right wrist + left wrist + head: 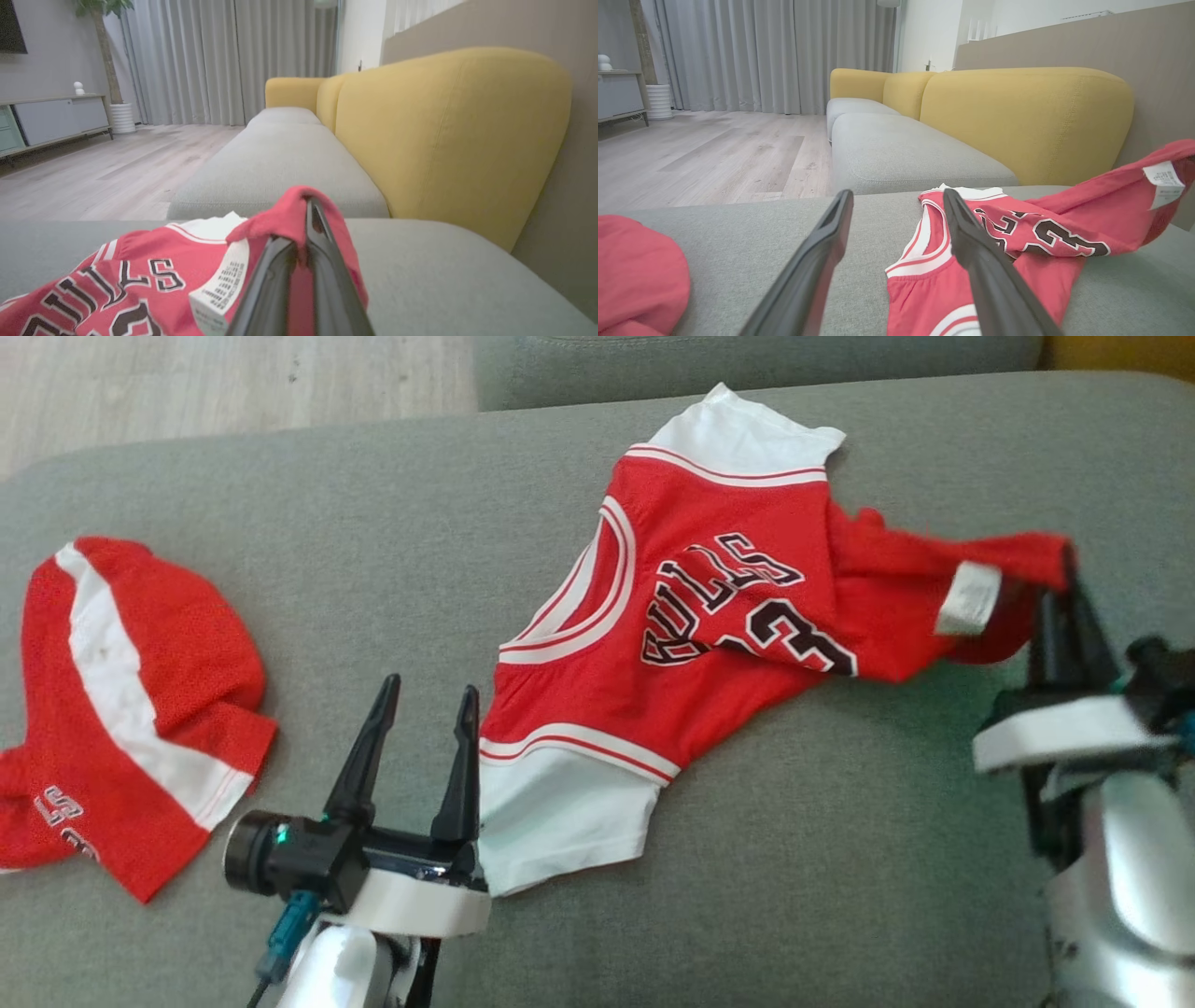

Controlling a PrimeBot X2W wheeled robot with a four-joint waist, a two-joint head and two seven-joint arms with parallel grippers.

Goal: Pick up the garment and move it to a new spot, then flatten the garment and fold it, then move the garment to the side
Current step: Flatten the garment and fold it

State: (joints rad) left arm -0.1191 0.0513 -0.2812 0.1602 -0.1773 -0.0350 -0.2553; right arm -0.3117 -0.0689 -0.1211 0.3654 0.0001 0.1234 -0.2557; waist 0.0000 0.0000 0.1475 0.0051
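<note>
Bulls jersey [728, 653] lies mid-cushion on grey sofa seat [840, 859]; right gripper [1064, 569] clamps its edge at 3 o'clock, left gripper [425, 695] spread, empty, at 7. We judge this shallow pinch could slip on lifting.

garment [709, 644]: red-white Bulls jersey | spread rumpled on grey sofa [840, 859] | right corner lifted

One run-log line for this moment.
right hand: shut on jersey | left hand: open, empty | jersey: one edge raised off cushion
</note>
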